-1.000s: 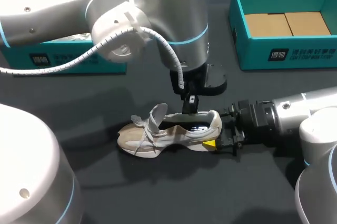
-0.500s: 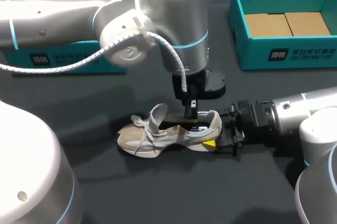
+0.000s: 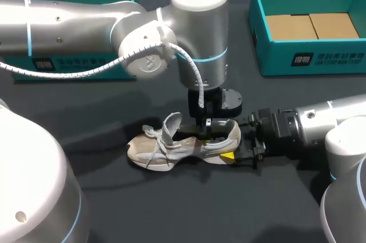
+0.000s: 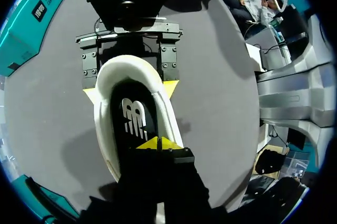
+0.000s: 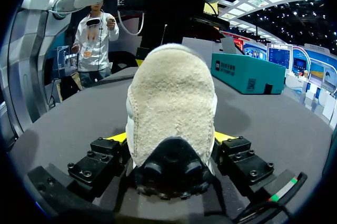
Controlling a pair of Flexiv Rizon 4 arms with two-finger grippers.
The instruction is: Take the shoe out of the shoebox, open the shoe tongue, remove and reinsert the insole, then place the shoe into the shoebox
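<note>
Head view: shoe (image 3: 183, 143) out of the shoebox (image 3: 311, 60), tongue (image 3: 170, 126) up, heel clamped in my right pincer (image 3: 235, 139), left pincer (image 4: 158, 143) pinched shut atop the seated insole (image 4: 131, 118); boxing remains.

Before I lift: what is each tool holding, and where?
Right tool clamps the shoe by its heel. Left tool sits shut inside the shoe on the insole; grip there cannot be told.

Silver arms (image 3: 68, 20); black, yellow-tipped right pincer (image 3: 235, 140)
</note>
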